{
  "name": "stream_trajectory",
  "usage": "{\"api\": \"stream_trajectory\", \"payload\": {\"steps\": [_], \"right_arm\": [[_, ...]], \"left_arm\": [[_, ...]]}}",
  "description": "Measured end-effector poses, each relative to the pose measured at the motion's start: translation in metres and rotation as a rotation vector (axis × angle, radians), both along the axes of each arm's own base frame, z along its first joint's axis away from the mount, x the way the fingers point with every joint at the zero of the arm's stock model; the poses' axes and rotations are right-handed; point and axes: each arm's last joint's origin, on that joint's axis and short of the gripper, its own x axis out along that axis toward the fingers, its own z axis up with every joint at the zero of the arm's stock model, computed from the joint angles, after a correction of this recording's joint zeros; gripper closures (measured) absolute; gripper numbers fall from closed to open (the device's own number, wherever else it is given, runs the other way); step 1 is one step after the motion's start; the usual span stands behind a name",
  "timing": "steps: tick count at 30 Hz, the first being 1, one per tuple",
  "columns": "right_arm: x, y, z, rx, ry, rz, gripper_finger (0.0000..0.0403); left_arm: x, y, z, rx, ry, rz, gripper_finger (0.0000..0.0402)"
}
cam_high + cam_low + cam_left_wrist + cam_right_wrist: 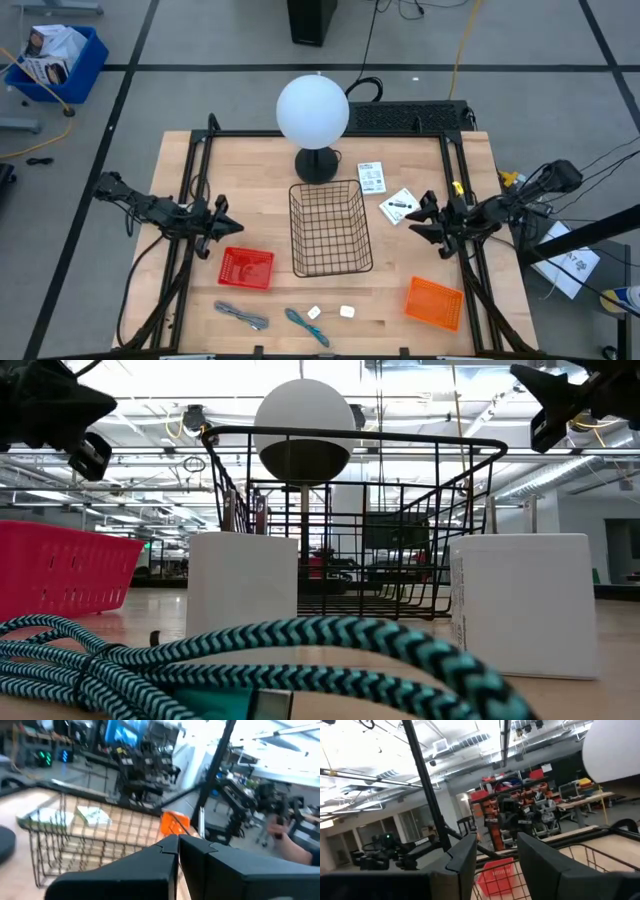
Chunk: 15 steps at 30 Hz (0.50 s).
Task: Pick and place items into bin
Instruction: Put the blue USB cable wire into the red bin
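A black wire bin (330,228) stands at the table's middle. Along the near edge lie a grey cable piece (243,315), a teal one (306,325) and two tiny white blocks (314,312) (347,311). Two flat white packets (371,177) (398,206) lie to the right of the bin. My left gripper (222,228) hovers shut to the left of the bin, above the table. My right gripper (422,218) hovers open to the right of the bin, beside the nearer packet, with nothing between its fingers (465,855).
A lamp with a white globe (313,110) stands just behind the bin. A red basket (246,267) sits near left, an orange one (434,302) near right. A black frame (200,160) borders the table. In the low view the teal cable (250,660) fills the foreground.
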Motion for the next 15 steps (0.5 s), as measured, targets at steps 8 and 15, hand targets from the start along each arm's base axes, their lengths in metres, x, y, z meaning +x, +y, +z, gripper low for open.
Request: {"api": "stream_trajectory", "payload": {"steps": [8, 15], "right_arm": [[0.041, 0.02, 0.012, -0.11, 0.144, -0.013, 0.0271], [0.093, 0.047, 0.025, -0.183, 0.242, -0.013, 0.0271]], "left_arm": [[0.0, 0.001, 0.003, 0.001, -0.026, 0.032, 0.0385], [0.0, 0.001, 0.003, 0.021, -0.03, 0.048, 0.0385]]}}
